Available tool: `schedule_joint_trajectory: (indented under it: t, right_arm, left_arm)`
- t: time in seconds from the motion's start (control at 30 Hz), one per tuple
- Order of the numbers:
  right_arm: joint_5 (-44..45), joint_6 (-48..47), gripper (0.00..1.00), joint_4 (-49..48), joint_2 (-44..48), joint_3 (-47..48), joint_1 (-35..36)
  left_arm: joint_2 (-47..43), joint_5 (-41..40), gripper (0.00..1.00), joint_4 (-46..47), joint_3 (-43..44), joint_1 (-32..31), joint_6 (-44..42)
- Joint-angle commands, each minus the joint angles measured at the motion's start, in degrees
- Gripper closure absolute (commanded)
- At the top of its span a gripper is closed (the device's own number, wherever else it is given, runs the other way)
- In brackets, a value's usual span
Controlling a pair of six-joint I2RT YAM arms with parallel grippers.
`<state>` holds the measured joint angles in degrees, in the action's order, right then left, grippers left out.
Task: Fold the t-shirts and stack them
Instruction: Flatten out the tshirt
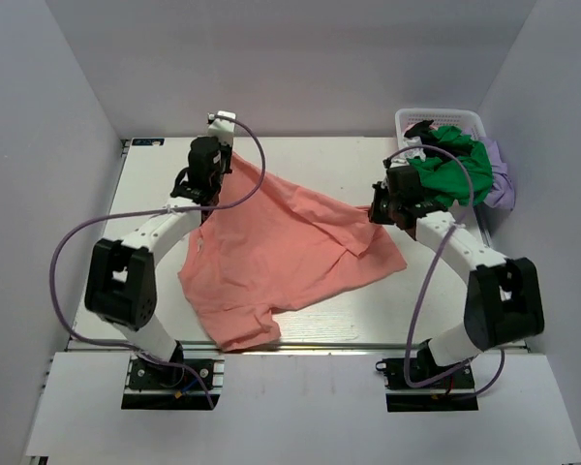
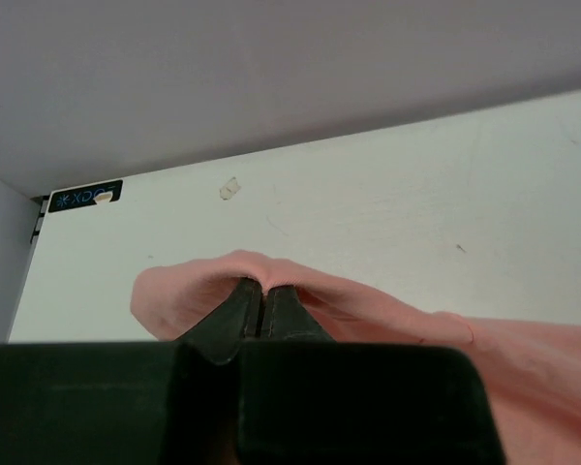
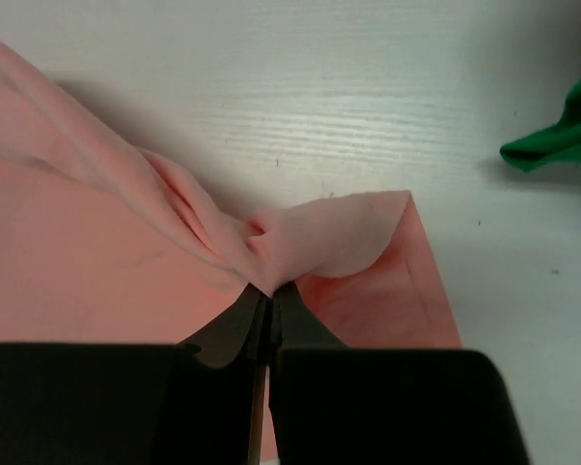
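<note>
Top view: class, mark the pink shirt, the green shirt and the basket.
pink shirt (image 1: 271,262), top view, middle of the spread cloth.
green shirt (image 1: 450,174), top view, its bunched middle.
basket (image 1: 455,115), top view, far rim.

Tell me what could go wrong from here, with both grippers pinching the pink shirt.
1. The left gripper and right gripper each hold only a thin pinch of the salmon-pink shirt; a pull may slip it free.
2. The cloth lies skewed and bunched near the right gripper, so a fold may set crooked.
3. The green shirt spills from the basket close to the right gripper and might snag.
</note>
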<state>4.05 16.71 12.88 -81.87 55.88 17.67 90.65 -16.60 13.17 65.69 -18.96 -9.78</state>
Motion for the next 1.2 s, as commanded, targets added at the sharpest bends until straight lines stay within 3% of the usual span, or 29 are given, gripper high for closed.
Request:
schedule_joint_trajectory:
  t: [0.0, 0.17, 0.37, 0.43, 0.47, 0.5, 0.53, 0.57, 0.63, 0.67, 0.7, 0.77, 0.93, 1.17]
  right_arm:
    - [2.4, 0.8, 1.0, -6.0, -5.4, 7.8, -1.1]
    - [4.6, 0.3, 1.0, -6.2, -15.1, 16.1, -1.9]
    - [4.5, -1.7, 1.0, -6.2, -26.8, 28.0, -3.4]
    - [4.4, -2.8, 0.94, -5.8, -31.1, 33.9, -3.9]
    - [5.5, -2.3, 0.89, -4.6, -35.8, 35.9, -4.5]
    - [5.8, -1.7, 0.81, -4.1, -37.7, 40.2, -4.6]
    - [4.7, -1.3, 0.7, -2.5, -39.5, 45.9, -5.1]
    - [4.0, -1.0, 0.46, 0.3, -45.0, 49.0, -5.5]
    - [1.2, -1.5, 0.28, 5.3, -47.8, 61.9, -5.6]
    - [-0.3, -3.9, 0.14, 6.8, -49.3, 63.7, -5.5]
    - [-1.1, -4.8, 0.1, 7.0, -48.8, 64.9, -5.7]
    - [-3.1, -6.3, 0.1, 6.2, -46.0, 62.3, -5.5]
    - [-7.4, -7.5, 0.1, 4.1, -33.0, 44.4, -5.4]
    - [-14.4, -6.3, 0.1, 3.9, -23.1, 23.5, -5.5]
  left_arm:
    - [6.3, -2.9, 1.0, 3.7, 6.8, 2.9, -0.3]
    - [15.6, 0.1, 1.0, 8.5, 11.0, 5.7, 0.9]
    - [28.3, 5.0, 1.0, 8.6, 23.5, 7.4, 2.0]
    - [34.1, 6.0, 1.0, 8.6, 28.9, 7.9, 2.7]
    - [36.2, 6.0, 0.95, 8.0, 33.3, 8.4, 3.7]
    - [38.2, 6.0, 0.78, 7.0, 36.0, 8.4, 4.6]
    - [42.5, 6.0, 0.39, 5.3, 39.0, 8.4, 6.2]
    - [44.6, 6.5, 0.01, 3.3, 45.9, 8.9, 7.4]
    - [48.0, 6.5, 0.0, -3.7, 52.8, 8.9, 9.7]
    - [49.9, 6.5, 0.0, -5.2, 57.3, 8.9, 11.3]
    - [49.9, 6.5, 0.0, -6.0, 58.3, 8.9, 12.1]
    - [48.3, 7.2, 0.0, -6.7, 57.4, 8.9, 12.9]
    - [34.6, 7.2, 0.0, -12.6, 48.3, 8.9, 15.5]
    - [16.2, 16.0, 0.0, -18.1, 18.1, 7.9, 23.6]
